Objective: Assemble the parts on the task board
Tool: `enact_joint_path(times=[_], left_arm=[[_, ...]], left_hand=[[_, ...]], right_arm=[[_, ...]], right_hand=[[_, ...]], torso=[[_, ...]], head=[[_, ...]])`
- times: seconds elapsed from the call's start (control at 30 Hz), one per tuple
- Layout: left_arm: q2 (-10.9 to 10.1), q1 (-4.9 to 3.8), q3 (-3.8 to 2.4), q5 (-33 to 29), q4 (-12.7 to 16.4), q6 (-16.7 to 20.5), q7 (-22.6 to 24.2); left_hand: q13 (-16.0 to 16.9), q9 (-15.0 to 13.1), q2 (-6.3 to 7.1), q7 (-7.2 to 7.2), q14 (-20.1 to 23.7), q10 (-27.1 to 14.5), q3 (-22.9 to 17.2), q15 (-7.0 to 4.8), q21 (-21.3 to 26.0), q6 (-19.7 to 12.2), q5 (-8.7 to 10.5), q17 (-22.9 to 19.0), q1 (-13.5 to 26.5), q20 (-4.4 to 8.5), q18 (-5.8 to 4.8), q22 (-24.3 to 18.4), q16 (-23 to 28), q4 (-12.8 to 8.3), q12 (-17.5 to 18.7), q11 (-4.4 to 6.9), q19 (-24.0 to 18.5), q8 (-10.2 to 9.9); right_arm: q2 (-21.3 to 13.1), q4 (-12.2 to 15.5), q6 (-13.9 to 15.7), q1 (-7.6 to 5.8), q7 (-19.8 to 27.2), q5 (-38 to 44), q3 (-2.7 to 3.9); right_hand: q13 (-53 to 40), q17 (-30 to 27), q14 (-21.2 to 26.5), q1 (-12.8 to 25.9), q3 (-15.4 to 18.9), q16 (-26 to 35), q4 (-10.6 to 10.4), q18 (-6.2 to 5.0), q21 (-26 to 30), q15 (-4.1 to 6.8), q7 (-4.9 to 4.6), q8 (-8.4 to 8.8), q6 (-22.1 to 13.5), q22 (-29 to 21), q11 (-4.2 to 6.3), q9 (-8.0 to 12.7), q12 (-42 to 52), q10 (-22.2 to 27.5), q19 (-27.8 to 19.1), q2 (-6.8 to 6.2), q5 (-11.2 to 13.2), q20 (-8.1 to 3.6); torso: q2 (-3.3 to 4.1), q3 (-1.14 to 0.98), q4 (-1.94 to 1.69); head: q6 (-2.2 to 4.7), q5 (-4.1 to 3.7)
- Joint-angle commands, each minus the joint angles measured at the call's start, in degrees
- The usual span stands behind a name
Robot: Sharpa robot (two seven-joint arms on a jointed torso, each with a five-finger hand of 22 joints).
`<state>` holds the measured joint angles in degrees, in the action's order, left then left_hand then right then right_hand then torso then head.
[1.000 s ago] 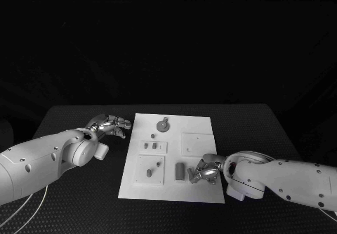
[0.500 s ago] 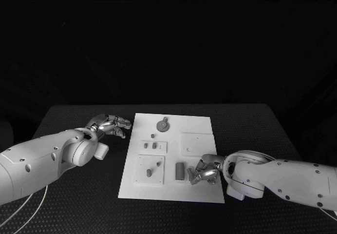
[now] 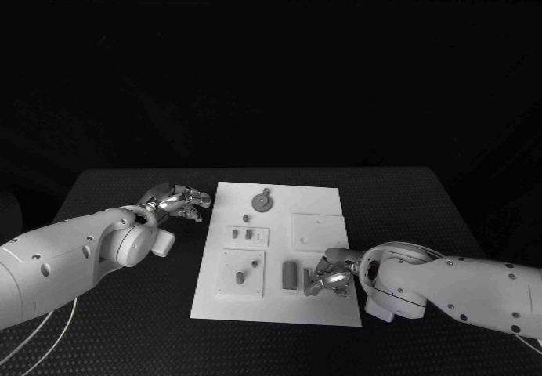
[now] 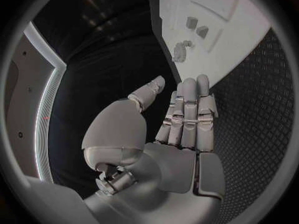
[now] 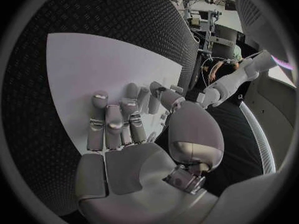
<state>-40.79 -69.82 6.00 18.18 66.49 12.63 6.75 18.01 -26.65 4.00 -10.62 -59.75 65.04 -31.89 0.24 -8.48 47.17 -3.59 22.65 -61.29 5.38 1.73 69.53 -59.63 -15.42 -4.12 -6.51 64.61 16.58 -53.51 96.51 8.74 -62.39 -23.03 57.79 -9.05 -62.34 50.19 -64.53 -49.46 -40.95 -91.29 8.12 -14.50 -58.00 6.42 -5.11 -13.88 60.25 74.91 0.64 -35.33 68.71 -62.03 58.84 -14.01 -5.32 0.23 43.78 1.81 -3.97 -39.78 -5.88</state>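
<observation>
The white task board point(image 3: 322, 307) lies mid-table. On it are a round grey part point(image 3: 261, 201), a small peg point(image 3: 247, 218), a pair of small parts point(image 3: 240, 233), two parts in a raised square point(image 3: 240, 276), a dark block point(image 3: 289, 274) and a slim part point(image 3: 306, 276). My right hand point(image 3: 331, 277) hovers over the board's near right area, fingertips above the slim part; whether it grips anything is hidden. In the right wrist view the right hand point(image 5: 124, 119) lies flat over the board point(image 5: 87, 59). My left hand point(image 3: 178, 200) hovers off the board's far left edge, fingers straight, holding nothing point(image 4: 181, 119).
Black textured table point(image 3: 135, 313) surrounds the board on all sides. A blank raised square point(image 3: 317, 230) sits on the board's right half. The left wrist view shows the board point(image 4: 246, 30) ahead of the fingers, with small parts point(image 4: 181, 50) on it.
</observation>
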Motion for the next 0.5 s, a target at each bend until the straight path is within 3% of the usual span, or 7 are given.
enact_joint_path(times=[0.03, 0.3, 0.43, 0.5], left_arm=[[0.1, -0.03, -0.02, -0.3, 0.1, -0.7, 0.3], [0.1, -0.03, -0.02, -0.3, 0.1, -0.8, 0.2], [0.1, -0.03, -0.02, -0.3, 0.0, -0.8, 0.2], [0.1, -0.03, -0.02, -0.3, 0.1, -0.8, 0.2]], left_hand=[[-0.1, 0.1, -0.16, -0.53, -0.4, -0.4, 0.0, 0.00, 0.2, 0.0, -0.32, 0.1, 0.5, 0.05, 0.79, 0.1, 0.4, 0.3, -0.1, -0.08, 0.5, 0.3], [-0.1, 0.1, -0.16, -0.53, -0.4, -0.4, 0.0, 0.00, 0.2, 0.0, -0.32, 0.1, 0.5, 0.05, 0.80, 0.1, 0.4, 0.3, -0.1, -0.08, 0.5, 0.3], [-0.1, 0.1, -0.15, -0.55, -0.3, -0.4, 0.0, 0.00, 0.2, 0.0, -0.33, 0.1, 0.5, 0.06, 0.80, 0.1, 0.4, 0.3, -0.1, -0.08, 0.5, 0.3], [-0.1, 0.1, -0.15, -0.56, -0.3, -0.4, 0.0, 0.00, 0.2, 0.0, -0.33, 0.1, 0.5, 0.06, 0.80, 0.1, 0.4, 0.3, -0.1, -0.08, 0.5, 0.3]], right_arm=[[0.2, 0.3, -1.0, 0.07, 2.3, -0.4, 0.01], [0.2, 0.6, -2.0, 0.07, 3.7, -1.0, 0.02], [0.1, 0.5, -2.2, 0.07, 3.9, -1.0, 0.02], [0.1, 0.3, -2.3, 0.07, 3.8, -0.2, 0.02]], right_hand=[[0.0, 0.1, 0.0, 0.2, 0.6, -0.1, -0.1, -0.50, 0.1, 0.12, -0.27, -0.41, 0.1, 0.7, 0.24, -0.1, 0.4, 0.0, 0.1, 0.68, 0.1, -0.14], [0.1, -0.1, 0.1, 0.7, 1.2, -0.1, -0.6, -0.50, 0.2, 0.22, -0.16, -0.55, 0.3, 0.7, 0.34, 0.0, 0.4, 0.0, 0.1, -0.05, 0.0, -0.15], [0.1, -0.2, 0.2, -0.3, 1.1, -0.1, 0.1, -0.50, 0.2, 0.29, -0.14, -0.59, 0.2, 0.7, 0.39, 0.0, 0.4, 0.1, 0.0, 0.29, 0.0, -0.27], [0.1, -0.2, 0.3, -1.3, 1.3, -0.1, 1.2, -0.50, 0.2, 0.30, -0.15, -0.64, 0.2, 0.7, 0.40, 0.0, 0.4, 0.1, 0.0, 1.07, 0.0, -0.31]], torso=[[0.00, -0.01, 0.03], [0.01, 0.00, -0.01], [0.00, 0.01, -0.02], [0.00, 0.01, 0.00]], head=[[0.03, -0.01], [-0.09, 0.05], [-0.04, 0.02], [0.05, 0.01]])
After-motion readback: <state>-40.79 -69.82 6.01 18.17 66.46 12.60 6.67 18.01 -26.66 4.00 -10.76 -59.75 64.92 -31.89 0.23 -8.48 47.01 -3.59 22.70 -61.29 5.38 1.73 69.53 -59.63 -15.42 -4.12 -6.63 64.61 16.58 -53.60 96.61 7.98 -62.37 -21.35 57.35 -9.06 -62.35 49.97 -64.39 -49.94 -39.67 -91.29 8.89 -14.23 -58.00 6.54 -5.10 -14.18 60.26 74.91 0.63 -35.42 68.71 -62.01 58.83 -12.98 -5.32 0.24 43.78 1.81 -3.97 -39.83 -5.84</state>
